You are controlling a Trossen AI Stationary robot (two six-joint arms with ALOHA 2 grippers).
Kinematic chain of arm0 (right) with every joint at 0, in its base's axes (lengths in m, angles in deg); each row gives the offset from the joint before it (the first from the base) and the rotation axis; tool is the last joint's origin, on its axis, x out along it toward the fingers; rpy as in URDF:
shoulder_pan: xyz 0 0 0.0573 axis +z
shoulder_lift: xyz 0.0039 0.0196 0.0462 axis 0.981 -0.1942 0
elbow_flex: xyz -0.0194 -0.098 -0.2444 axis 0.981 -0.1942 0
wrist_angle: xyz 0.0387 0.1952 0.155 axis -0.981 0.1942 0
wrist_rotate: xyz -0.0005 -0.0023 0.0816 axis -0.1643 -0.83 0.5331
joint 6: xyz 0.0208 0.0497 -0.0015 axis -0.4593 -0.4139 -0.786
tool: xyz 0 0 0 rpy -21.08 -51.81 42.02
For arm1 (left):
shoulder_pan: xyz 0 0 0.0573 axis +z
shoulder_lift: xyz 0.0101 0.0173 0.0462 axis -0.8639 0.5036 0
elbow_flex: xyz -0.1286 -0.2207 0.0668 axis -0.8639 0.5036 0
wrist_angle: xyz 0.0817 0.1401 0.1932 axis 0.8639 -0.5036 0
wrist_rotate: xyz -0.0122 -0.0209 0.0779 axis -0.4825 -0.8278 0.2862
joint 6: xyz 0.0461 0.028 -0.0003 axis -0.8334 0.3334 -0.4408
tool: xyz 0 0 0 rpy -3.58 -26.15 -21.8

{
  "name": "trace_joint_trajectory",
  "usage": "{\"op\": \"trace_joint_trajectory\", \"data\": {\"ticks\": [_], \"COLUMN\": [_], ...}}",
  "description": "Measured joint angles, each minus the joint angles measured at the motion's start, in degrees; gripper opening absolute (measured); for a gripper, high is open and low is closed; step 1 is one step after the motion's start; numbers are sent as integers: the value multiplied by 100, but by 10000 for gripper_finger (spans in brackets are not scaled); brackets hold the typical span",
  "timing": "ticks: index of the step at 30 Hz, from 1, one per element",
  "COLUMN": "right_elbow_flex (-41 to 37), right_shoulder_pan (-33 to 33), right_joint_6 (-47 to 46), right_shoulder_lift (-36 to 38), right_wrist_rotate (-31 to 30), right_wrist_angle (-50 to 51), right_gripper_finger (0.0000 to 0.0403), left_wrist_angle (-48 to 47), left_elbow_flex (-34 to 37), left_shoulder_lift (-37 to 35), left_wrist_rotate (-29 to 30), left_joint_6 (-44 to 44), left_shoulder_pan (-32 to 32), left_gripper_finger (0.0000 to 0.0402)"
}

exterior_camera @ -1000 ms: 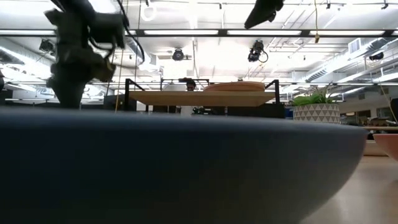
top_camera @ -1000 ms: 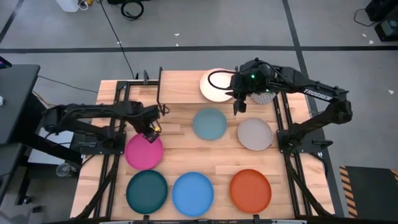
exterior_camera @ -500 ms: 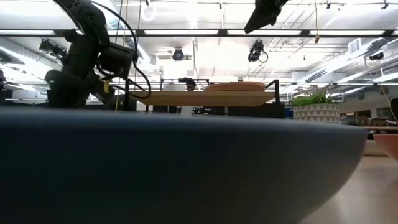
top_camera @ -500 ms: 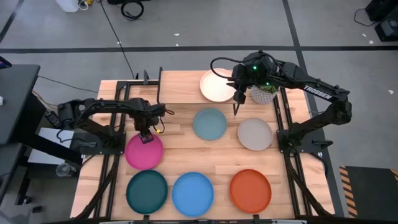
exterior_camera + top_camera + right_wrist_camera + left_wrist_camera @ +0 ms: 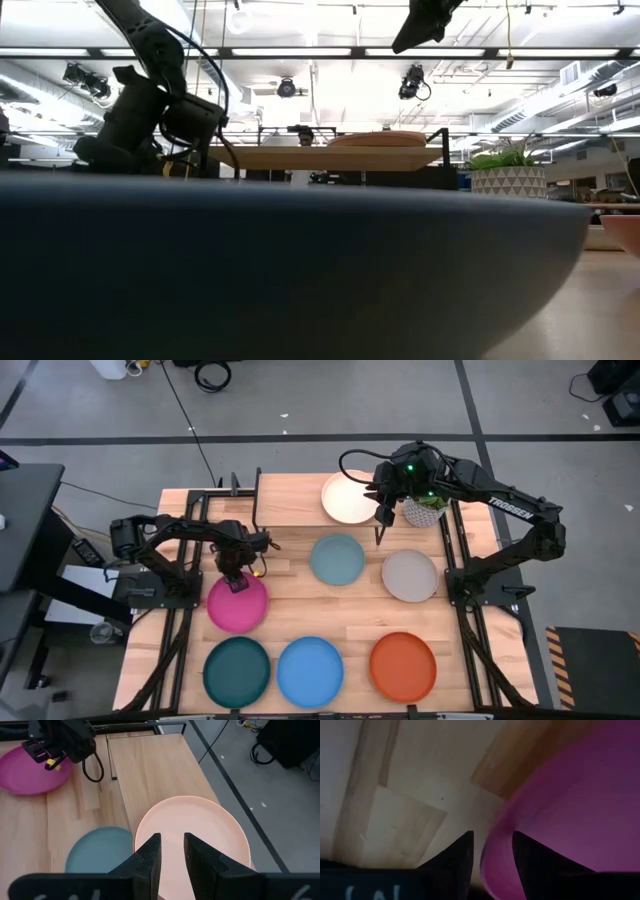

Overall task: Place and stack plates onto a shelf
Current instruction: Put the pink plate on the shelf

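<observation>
The magenta plate (image 5: 238,608) lies flat on the table at the left. My left gripper (image 5: 237,582) points down at its far rim, open, with one finger (image 5: 530,862) inside the rim and one (image 5: 460,860) outside. A pale salmon plate (image 5: 200,832) rests on the shelf (image 5: 320,158) at the far side. My right gripper (image 5: 172,840) hangs open above that plate, nothing between its fingers. Pale blue (image 5: 337,559), grey (image 5: 410,575), dark teal (image 5: 237,670), bright blue (image 5: 310,671) and orange (image 5: 403,665) plates lie flat on the table. My left gripper straddles the magenta plate's far rim (image 5: 495,862) from above, one finger inside the plate and one outside it. Whether either finger touches the rim I cannot tell. The plate lies flat on the table.
A potted plant (image 5: 425,510) stands at the shelf's right end, close to my right arm. Black frame rails (image 5: 190,520) run along both sides of the table. In the low view the bright blue plate (image 5: 300,270) fills the foreground and hides the table top.
My left gripper has gone down onto the magenta plate's far rim and its wrist has rolled; its fingers keep the same gap. My right gripper swung a little toward the table's far side, above the shelf, then kept still.
</observation>
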Motion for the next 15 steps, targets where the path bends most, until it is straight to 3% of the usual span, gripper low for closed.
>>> {"op": "trace_joint_trajectory", "data": {"ticks": [7,11,15], "right_elbow_flex": [0,0,0], "right_shoulder_pan": [4,2,2], "right_joint_6": [25,51,56], "right_shoulder_lift": [0,0,0], "right_wrist_rotate": [237,293,293], "right_wrist_angle": [-48,-50,-49], "right_gripper_finger": [90,90,90], "left_wrist_angle": [-148,-102,28], "left_elbow_flex": [0,0,0], "left_shoulder_lift": [-17,-17,-19], "left_wrist_rotate": [-36,225,45], "left_joint_6": [96,-77,-75], "left_shoulder_pan": [-2,0,4], "left_gripper_finger": [142,142,134]}}
